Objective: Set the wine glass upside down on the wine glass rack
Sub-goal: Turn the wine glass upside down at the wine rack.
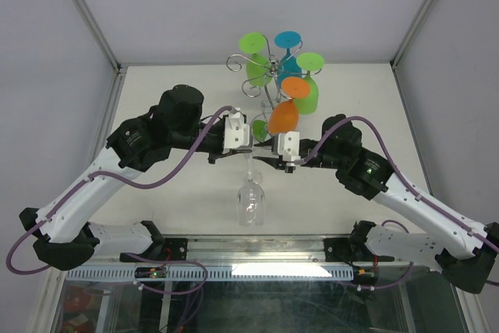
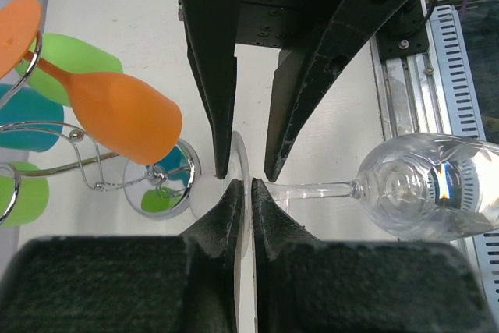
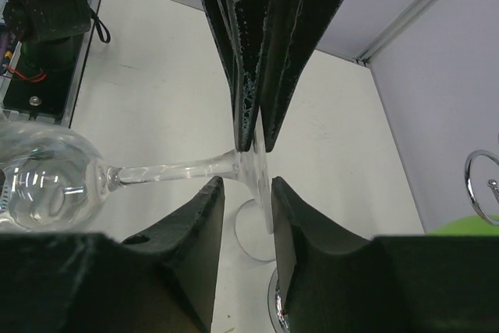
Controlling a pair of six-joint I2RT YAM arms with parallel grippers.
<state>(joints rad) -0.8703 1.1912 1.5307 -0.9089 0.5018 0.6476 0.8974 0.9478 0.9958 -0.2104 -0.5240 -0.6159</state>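
White table [image 1: 195,202], wrist views show left gripper [image 2: 244,189] clenching wine glass [image 2: 421,189] foot, right gripper [image 3: 246,185] released, overhead unclear

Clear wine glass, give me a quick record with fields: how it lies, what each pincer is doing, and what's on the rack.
wine glass: clear, turned sideways, bowl toward the arm bases
left pincer: shut on the glass's foot
right pincer: jaws apart, straddling the same foot
wine glass rack: carries orange glass, blue glass, green glasses
hanging step: not yet done
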